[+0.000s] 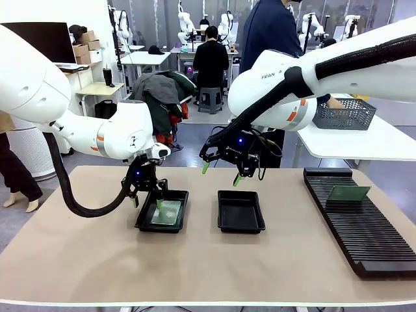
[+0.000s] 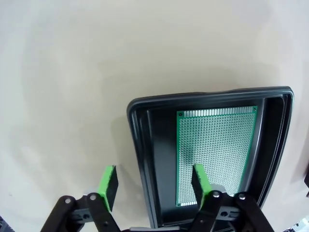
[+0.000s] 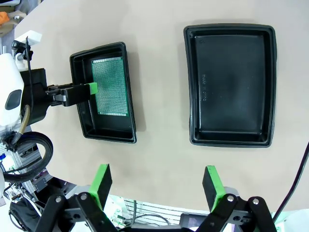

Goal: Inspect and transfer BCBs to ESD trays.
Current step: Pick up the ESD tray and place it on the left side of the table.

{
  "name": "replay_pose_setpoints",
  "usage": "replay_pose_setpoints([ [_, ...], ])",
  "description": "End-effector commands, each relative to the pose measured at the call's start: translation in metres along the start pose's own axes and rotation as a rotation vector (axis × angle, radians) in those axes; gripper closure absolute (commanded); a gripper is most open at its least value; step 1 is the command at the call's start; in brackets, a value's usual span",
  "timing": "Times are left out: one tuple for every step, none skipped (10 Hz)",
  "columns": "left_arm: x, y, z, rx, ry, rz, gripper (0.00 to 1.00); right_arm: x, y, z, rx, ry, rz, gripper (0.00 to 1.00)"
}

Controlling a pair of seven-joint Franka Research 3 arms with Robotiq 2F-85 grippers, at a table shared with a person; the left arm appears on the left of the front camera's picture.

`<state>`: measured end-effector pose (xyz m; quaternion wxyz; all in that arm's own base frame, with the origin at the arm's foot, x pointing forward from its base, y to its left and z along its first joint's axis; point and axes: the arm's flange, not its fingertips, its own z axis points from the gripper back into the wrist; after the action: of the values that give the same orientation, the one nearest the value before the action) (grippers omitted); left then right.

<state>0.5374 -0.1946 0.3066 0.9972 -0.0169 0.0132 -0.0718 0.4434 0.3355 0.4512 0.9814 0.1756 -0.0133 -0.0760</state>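
Plainly, found one BCB (image 2: 217,150) flat in the left ESD tray (image 2: 142,159); saw the left fingers (image 2: 108,186) apart, astride its side wall, one inside over the board, gripping nothing; noted the right fingers (image 3: 102,181) open above the table (image 1: 78,260) near the empty ESD tray (image 3: 231,87); spotted a second BCB (image 1: 348,192) standing in the rack (image 1: 364,240).

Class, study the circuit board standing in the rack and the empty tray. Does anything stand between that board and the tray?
Nothing visible does. Between the rack holding the circuit board and the empty tray lies only bare table. The right tool hangs open above the tray's far rim, not inside it.
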Motion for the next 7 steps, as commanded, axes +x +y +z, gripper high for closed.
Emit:
replay_pose_setpoints([
  [-0.0037,0.0067,-0.0021,0.003,-0.016,0.024,0.29,0.0017,0.0021,-0.0001,-0.015,-0.003,-0.005,0.00],
  [-0.0036,0.0076,-0.0014,0.012,-0.016,0.028,0.36,0.0017,0.0021,-0.0001,-0.015,-0.003,-0.005,0.00],
  [-0.0036,0.0087,-0.0008,0.020,-0.018,0.037,0.39,0.0017,0.0021,-0.0001,-0.015,-0.003,-0.005,0.00],
  [-0.0036,0.0089,0.0001,0.014,-0.020,0.031,0.46,0.0017,0.0021,-0.0001,-0.015,-0.003,-0.005,0.00],
  [-0.0034,0.0083,0.0007,0.020,-0.020,0.035,0.50,0.0017,0.0021,-0.0001,-0.015,-0.003,-0.005,0.00],
  [-0.0027,0.0079,0.0005,0.021,-0.015,0.032,0.57,0.0017,0.0021,-0.0001,-0.015,-0.003,-0.005,0.00],
  [-0.0023,0.0078,-0.0002,0.027,-0.015,0.040,0.60,0.0017,0.0021,-0.0001,-0.015,-0.003,-0.005,0.00],
])
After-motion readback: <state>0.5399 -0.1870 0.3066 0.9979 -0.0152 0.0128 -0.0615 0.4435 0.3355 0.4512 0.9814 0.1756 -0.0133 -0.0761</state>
